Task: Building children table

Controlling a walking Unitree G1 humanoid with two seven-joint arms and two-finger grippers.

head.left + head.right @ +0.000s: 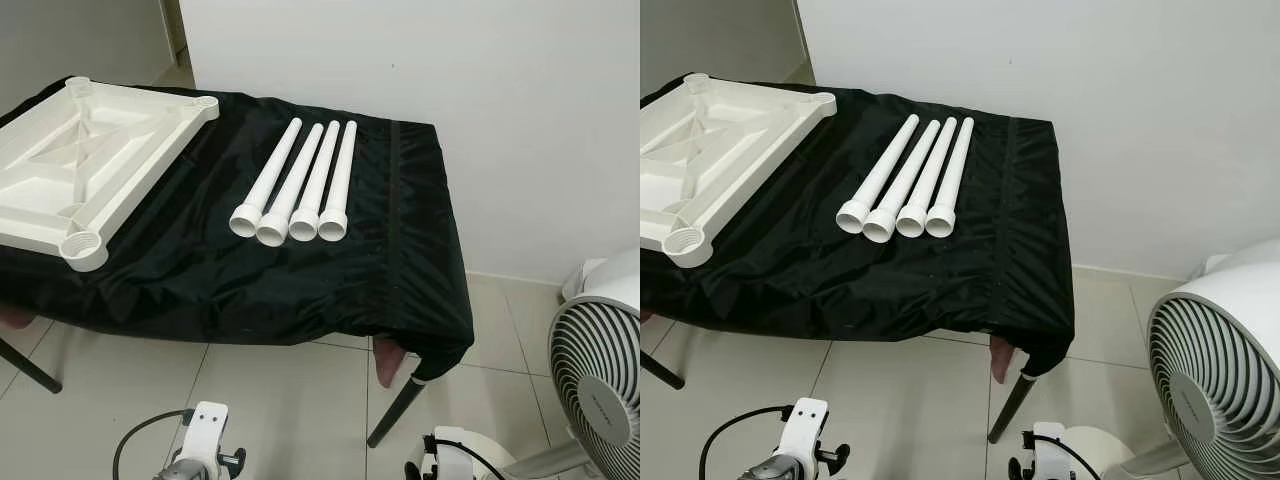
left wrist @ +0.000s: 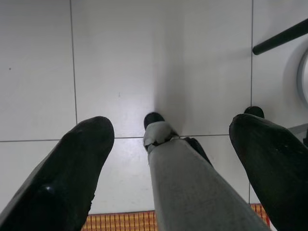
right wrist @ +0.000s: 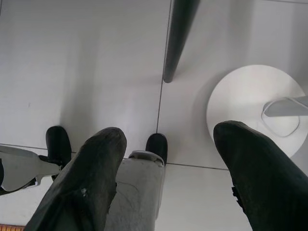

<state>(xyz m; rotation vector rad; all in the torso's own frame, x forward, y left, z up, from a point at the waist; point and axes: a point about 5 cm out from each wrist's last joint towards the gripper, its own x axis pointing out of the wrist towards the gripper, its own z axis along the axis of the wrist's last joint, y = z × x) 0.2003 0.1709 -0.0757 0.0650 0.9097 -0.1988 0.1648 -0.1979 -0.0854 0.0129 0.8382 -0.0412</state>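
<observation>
Starting at the left: white tabletop (image 1: 85,165) lying upside down on the black-covered table (image 1: 300,290), ribbed underside up, threaded socket (image 1: 85,248) at the near corner open and unfilled, a second socket (image 1: 205,103) at the far corner likewise bare. Well above and ahead of the left gripper (image 2: 166,159), which hangs low over the floor tiles (image 2: 115,62) with fingers spread wide and nothing between them. Further right, four white legs (image 1: 300,185) laid side by side and touching, flared threaded ends toward the robot, slim ends toward the wall; up and forward of both grippers, nearer the midline than either arm. Right gripper (image 3: 166,154) also hanging near the floor, fingers wide apart and holding nothing, the black table leg (image 3: 178,33) and the round white fan base (image 3: 255,106) just beyond its tips. Standing fan (image 1: 600,385) at the far right, beside the table's corner. By the look of things, assembly not yet begun: no leg screwed in, all four sockets presumably still to fill, then the table to turn upright.
</observation>
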